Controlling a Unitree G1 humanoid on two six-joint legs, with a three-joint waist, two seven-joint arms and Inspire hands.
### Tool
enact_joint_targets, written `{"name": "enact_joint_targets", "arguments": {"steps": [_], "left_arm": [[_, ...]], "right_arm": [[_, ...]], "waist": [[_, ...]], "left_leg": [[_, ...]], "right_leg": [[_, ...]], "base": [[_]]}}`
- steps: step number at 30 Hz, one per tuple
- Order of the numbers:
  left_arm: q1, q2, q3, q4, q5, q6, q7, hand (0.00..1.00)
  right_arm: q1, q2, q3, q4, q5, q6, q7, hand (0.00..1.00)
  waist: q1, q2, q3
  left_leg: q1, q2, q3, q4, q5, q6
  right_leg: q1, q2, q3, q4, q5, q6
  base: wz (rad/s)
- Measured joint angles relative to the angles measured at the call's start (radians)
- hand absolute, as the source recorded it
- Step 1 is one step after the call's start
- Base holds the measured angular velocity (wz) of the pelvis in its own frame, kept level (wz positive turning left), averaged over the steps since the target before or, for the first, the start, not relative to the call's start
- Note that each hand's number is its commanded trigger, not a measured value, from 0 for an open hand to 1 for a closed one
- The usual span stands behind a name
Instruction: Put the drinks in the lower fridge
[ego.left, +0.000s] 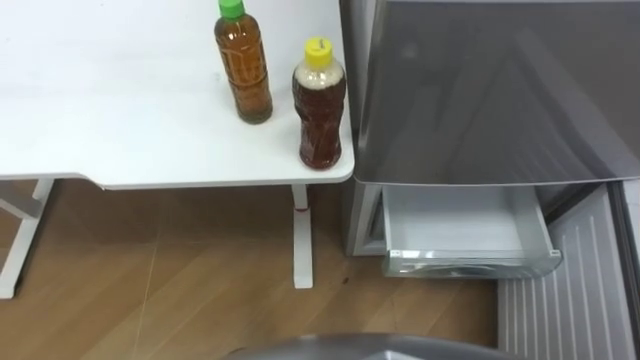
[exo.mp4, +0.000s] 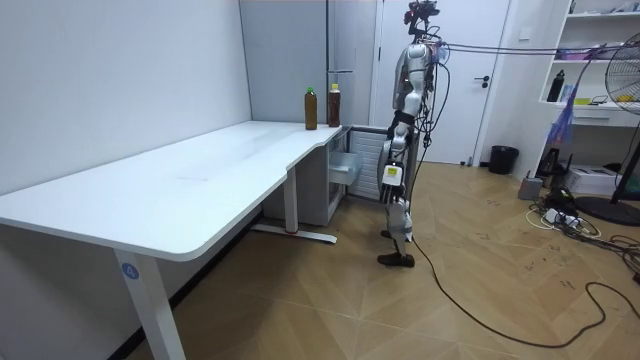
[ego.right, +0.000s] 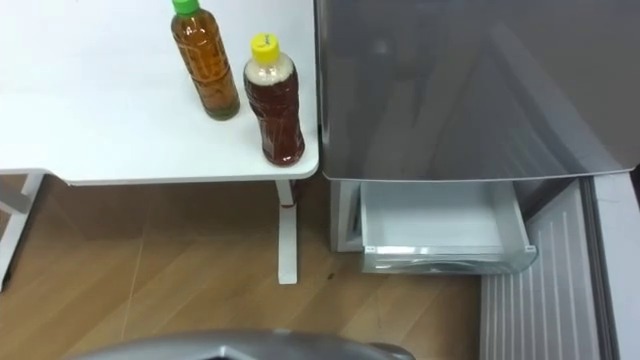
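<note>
The grey fridge is taking up the right of the eye views, with the robot standing in front of it at the end of the long white tabletop. At the fridge's foot the lower drawer is standing pulled out, its pale inside showing bare.

The two drinks are waiting upright on the tabletop corner nearest the fridge. The taller green-capped bottle is standing a little further in, and the rounder yellow-capped bottle is sitting just beside the edge, close to the fridge wall. They are near each other but not touching.

Both are looking full of brown liquid, so they are likely heavy for their size. They are stiff enough to squeeze lightly, but smooth and probably slippery. A wrap around the middle of the body, below the shoulder, is looking safer than a hold on the cap.

In the room view the left hand is hanging low by the robot's side, well apart from both bottles and below tabletop height. I cannot tell whether it is spread or closed.
</note>
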Motion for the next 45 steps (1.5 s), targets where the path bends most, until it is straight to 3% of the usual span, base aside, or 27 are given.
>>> {"name": "enact_joint_targets", "arguments": {"steps": [7,12,18,26,32,36,41,45], "left_arm": [[0.033,0.007,0.047,0.0,-0.333,0.0,0.133,0.0],[0.021,-0.004,0.203,-0.058,-0.697,-0.089,0.249,0.0],[0.021,-0.01,0.261,-0.141,-0.962,-0.173,0.37,0.0],[0.033,-0.009,0.261,-0.294,-1.019,-0.261,0.559,0.0],[0.025,-0.005,0.267,-0.482,-1.03,-0.349,0.728,0.0],[0.004,0.021,0.304,-0.566,-1.005,-0.405,0.802,0.0],[-0.001,0.042,0.306,-0.723,-0.987,-0.447,0.883,0.0],[-0.022,0.052,0.303,-0.841,-0.886,-0.47,0.909,0.0]], "right_arm": [[0.004,0.0,-0.005,-0.001,0.0,-0.004,-0.002,0.0],[0.015,-0.002,-0.009,0.0,0.022,-0.002,-0.002,0.0],[0.016,-0.001,-0.038,-0.002,0.024,-0.004,-0.002,0.0],[0.034,-0.01,-0.029,-0.009,0.038,-0.026,-0.023,0.0],[0.035,-0.022,-0.03,-0.021,0.036,-0.051,-0.026,0.0],[0.038,-0.04,-0.03,-0.023,0.035,-0.071,-0.005,0.0],[0.04,-0.043,-0.037,-0.029,0.033,-0.085,0.002,0.0],[0.043,-0.046,-0.038,-0.044,0.025,-0.09,0.013,0.0]], "waist": [[0.005,0.0,0.0007],[0.03,0.0,0.0007],[0.039,-0.003,-0.0007],[0.089,0.005,-0.0063],[0.087,0.012,-0.008],[0.084,0.02,-0.0102],[0.079,0.019,-0.0099],[0.079,0.015,-0.0093]], "left_leg": [[-0.003,0.0,-0.004,0.001,0.0,0.0],[0.0,0.0,0.0,0.0,0.0,0.0],[-0.003,-0.004,0.007,-0.001,0.0,0.0],[-0.003,-0.005,0.007,-0.002,0.0,0.0],[-0.01,-0.008,0.003,0.0,0.0,0.001],[-0.004,-0.01,0.006,0.0,0.001,0.001],[-0.008,-0.014,0.005,0.0,0.001,0.001],[-0.014,-0.016,-0.01,-0.001,0.001,0.001]], "right_leg": [[-0.002,-0.001,-0.011,0.0,0.0,0.0],[0.002,-0.002,-0.016,0.002,0.0,0.0],[-0.005,-0.01,-0.019,0.004,-0.001,0.002],[-0.004,-0.011,-0.019,0.004,0.0,0.002],[-0.006,-0.012,-0.025,0.004,0.0,0.004],[-0.006,-0.013,-0.018,0.006,0.001,0.006],[-0.009,-0.015,-0.014,0.005,0.0,0.008],[-0.015,-0.016,-0.015,0.005,0.001,0.009]], "base": [[0.02],[0.02],[-0.02],[-0.01],[0.07],[-0.09],[-0.01],[0.02]]}}
